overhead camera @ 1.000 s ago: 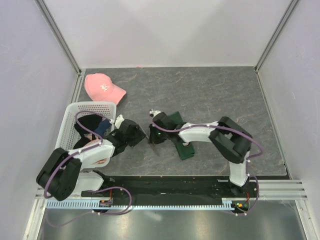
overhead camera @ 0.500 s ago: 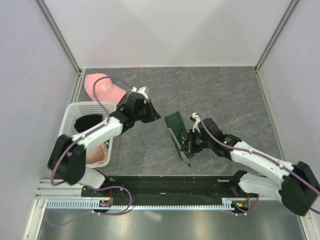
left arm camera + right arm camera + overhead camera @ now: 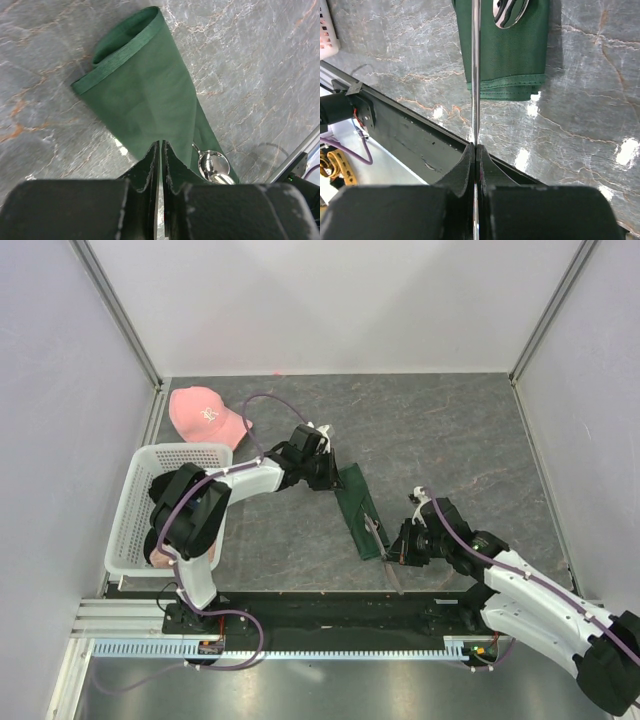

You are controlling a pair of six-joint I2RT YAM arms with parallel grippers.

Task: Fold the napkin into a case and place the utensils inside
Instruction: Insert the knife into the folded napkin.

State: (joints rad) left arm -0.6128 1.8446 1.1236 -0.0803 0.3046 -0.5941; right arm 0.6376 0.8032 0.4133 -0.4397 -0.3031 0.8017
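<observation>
Loading the case [image 3: 145,95] with cutlery is judged to be the step in hand. The dark green cloth is seen lying flat on the table [image 3: 260,60], stretching away ahead of the left gripper [image 3: 160,148]. That gripper's jaws are pressed together just above the near edge of the cloth, with nothing between them. Just to the right of those jaws the bowl of the spoon [image 3: 212,165] is seen at the cloth's edge. Whether it is tucked under a layer or only resting on top cannot be told.

The right gripper [image 3: 475,149] is clamped on the slim handle of the second utensil [image 3: 475,75]. The handle runs straight ahead from the jaws, over the left margin of the case's hemmed end, and out of the top of the wrist view. Its head is not shown there, but in the top view it appears to be a knife.

For the next move, the near edge would probably have to be pinched and raised a little so that the pocket mouth is opened. The handle would then be pushed straight ahead of the right jaws, kept low, so that it is slid between the layers and the cloth is not dragged along.
</observation>
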